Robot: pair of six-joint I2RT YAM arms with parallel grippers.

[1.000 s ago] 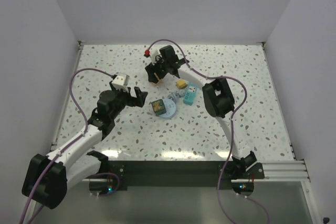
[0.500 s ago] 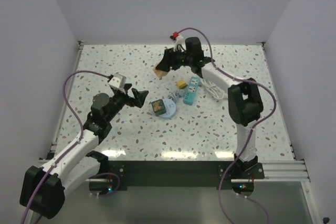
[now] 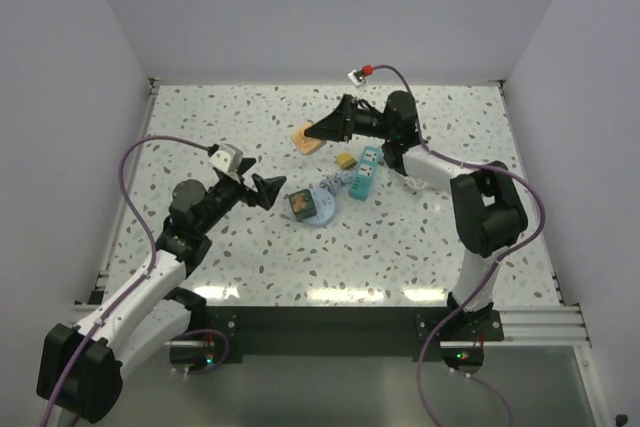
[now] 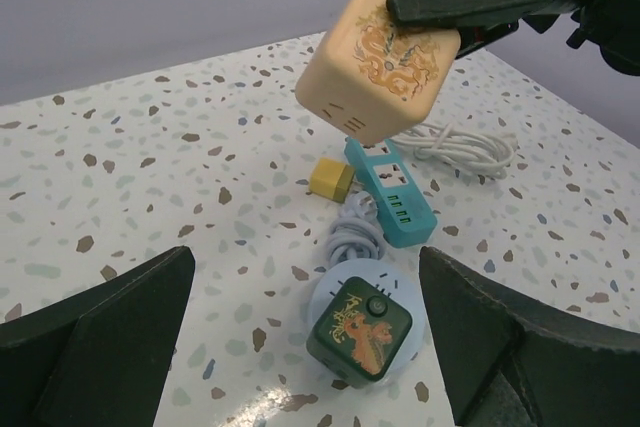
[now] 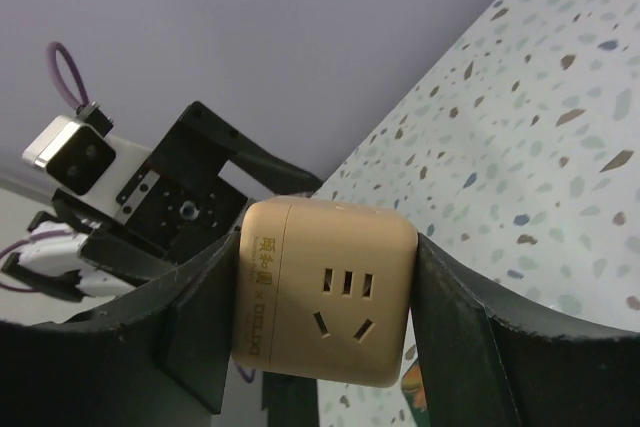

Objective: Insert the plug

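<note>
We see the left gripper (image 3: 262, 179) high over the speckled table (image 3: 250, 247), its 2 fingers spread wide and holding nothing. At about 3 o'clock from it, close by, sits the plug (image 3: 299, 204), a dark green cube with a gold design on its upper face (image 4: 360, 327). It rests on a pale blue round disc (image 4: 415, 322) with pale cord looped behind it. We cannot make out its prongs.

At 2 o'clock from the plug lies a teal power strip (image 3: 362, 179), 1 end toward the disc. A small yellow block (image 3: 346, 160) sits just beside the strip at its 10 o'clock. In the left wrist view a coiled white cable (image 4: 455, 147) lies beyond the strip.

Farthest back, at 10 o'clock from the yellow block, the right gripper (image 3: 322, 131) is clamped on a tan-orange cube (image 3: 307, 139). The left wrist view shows that cube tilted and off the table. The right wrist view shows 1 black finger (image 5: 200, 327) pressed on each side and a socket face (image 5: 345, 297) turned to the camera.
</note>
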